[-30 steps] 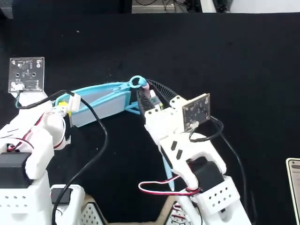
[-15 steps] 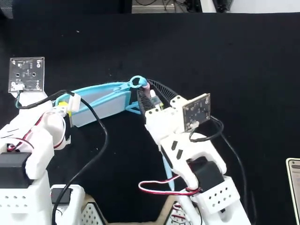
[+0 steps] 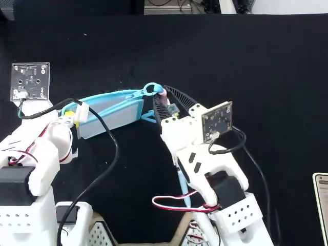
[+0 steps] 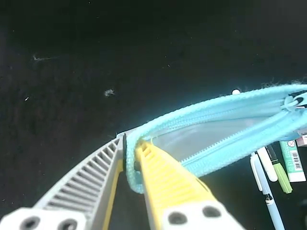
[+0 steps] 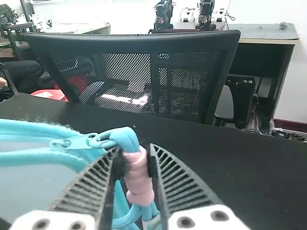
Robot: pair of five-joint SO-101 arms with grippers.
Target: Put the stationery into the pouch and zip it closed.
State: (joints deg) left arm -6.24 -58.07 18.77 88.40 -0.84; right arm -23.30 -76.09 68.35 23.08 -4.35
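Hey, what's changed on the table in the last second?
The right claw, shut on a pink item beside the zipper pull, edged slightly rightward in the high view. The left claw kept its grip on the far end of the blue pouch; it and the blue pen stayed put.

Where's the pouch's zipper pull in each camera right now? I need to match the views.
High view: the zipper pull sits mid-table, at the pouch end by the right end effector.
Left wrist view: zipper pull at the pouch end farthest from the left end effector, near the pens.
Right wrist view: zipper pull just left of the right end effector's tips.
Shared landmark: the blue zipper tape.
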